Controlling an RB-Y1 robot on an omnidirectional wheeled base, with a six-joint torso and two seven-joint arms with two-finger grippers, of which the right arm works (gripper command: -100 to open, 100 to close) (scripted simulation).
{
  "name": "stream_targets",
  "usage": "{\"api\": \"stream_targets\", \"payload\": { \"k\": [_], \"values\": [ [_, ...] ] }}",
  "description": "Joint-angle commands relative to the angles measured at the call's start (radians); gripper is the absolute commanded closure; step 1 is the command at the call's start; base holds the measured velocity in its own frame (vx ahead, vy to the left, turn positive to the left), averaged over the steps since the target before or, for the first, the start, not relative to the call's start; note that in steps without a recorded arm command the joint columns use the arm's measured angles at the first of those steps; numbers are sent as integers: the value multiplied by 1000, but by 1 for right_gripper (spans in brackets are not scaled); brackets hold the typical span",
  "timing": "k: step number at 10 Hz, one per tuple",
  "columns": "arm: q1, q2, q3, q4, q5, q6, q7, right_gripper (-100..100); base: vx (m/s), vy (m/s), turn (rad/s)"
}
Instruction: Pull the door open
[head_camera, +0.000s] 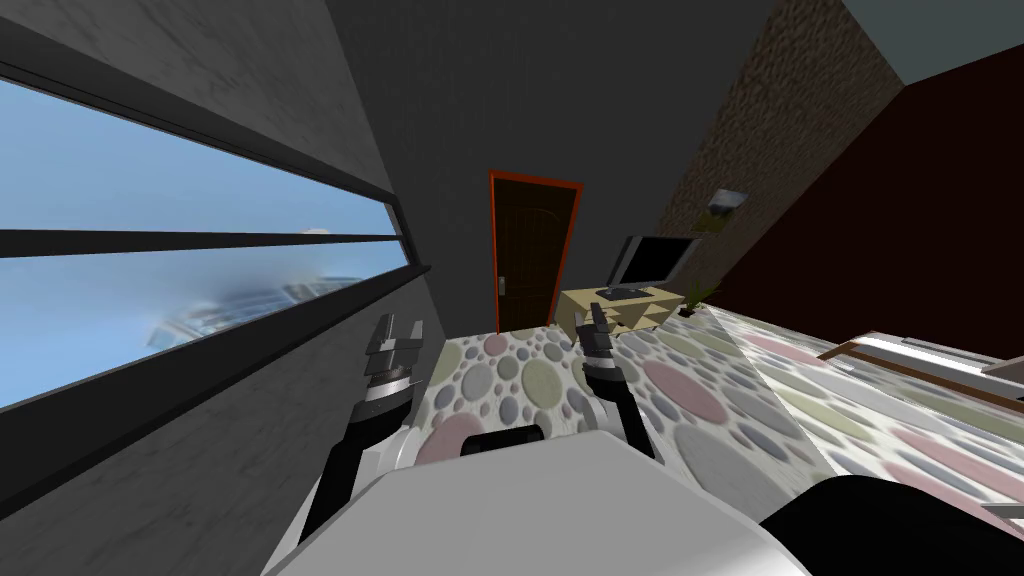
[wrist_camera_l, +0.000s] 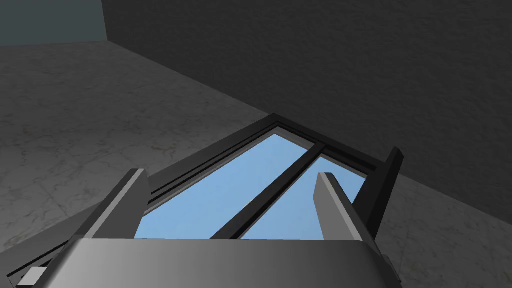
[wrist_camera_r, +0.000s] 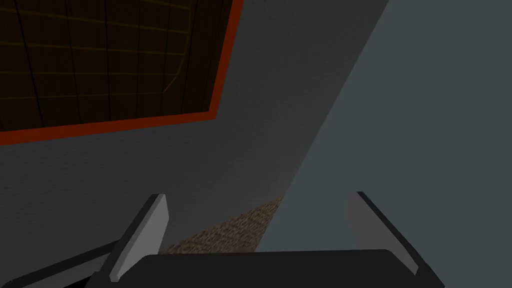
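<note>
1. The door (head_camera: 535, 255) is far off, straight ahead, in the dark grey wall at the end of the room. It is well apart from both claws, so I think the robot has to roll up to it first.
2. The door stands tall and looks shut. It is dark brown with a red frame around it. A small pale handle (head_camera: 502, 287) sits by its left edge, about half way up.
3. The right claw (head_camera: 598, 325) looks a bit nearer to the door than the left claw (head_camera: 395, 345). The right claw's own camera sees a corner of the door and its red frame, well away from the fingers.
4. The right claw's two fingers are spread apart and hold nothing.
5. The left claw is beside the long window (head_camera: 190, 270). Its fingers are spread too, with nothing between them.
6. The floor (head_camera: 520, 380) between the robot and the door has round spots. A TV (head_camera: 652, 262) on a low yellow cabinet (head_camera: 620, 305) stands to the right of the door.
</note>
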Motion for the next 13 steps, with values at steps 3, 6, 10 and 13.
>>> {"api": "stream_targets", "payload": {
  "k": [3, 6, 10, 13],
  "values": [
    [-20, -17, 2, 43, 52, 1, 30, -100, 165, 38, -39],
    [-41, -30, 5, 87, 106, 2, 62, -100, 190, 75, -39],
    [-72, -44, 8, 153, 188, 3, 109, -100, 177, 66, -49],
    [-98, -52, 11, 207, 254, 4, 148, -100, 142, 60, -48]
  ]
}}
